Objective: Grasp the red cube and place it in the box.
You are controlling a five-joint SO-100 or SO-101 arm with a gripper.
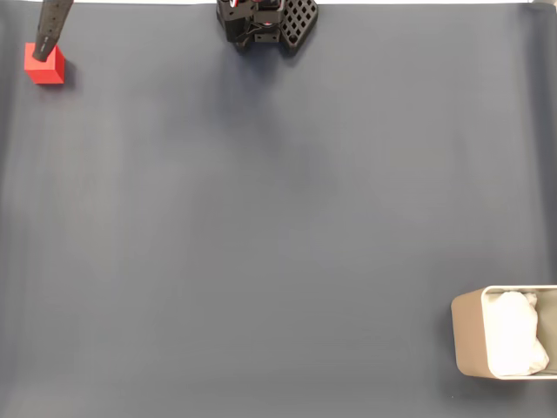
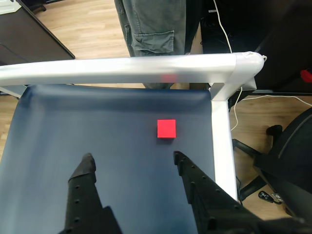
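Note:
The red cube (image 1: 44, 66) lies at the far top-left corner of the dark blue mat in the fixed view. The beige box (image 1: 468, 340) with white padding sits at the bottom-right edge, partly cut off. My arm (image 1: 261, 22) reaches in at the top left, near the cube. In the wrist view my gripper (image 2: 134, 161) is open with nothing between its black fingers (image 2: 85, 170). The red cube (image 2: 166, 129) rests on the mat just beyond them, closer to the right finger and apart from both.
A dark rod (image 1: 52, 26) slants in from the top edge and overlaps the cube's upper side. A white rail (image 2: 122, 68) borders the mat, a person's legs (image 2: 151, 29) stand behind it, and an office chair (image 2: 292, 146) is at the right.

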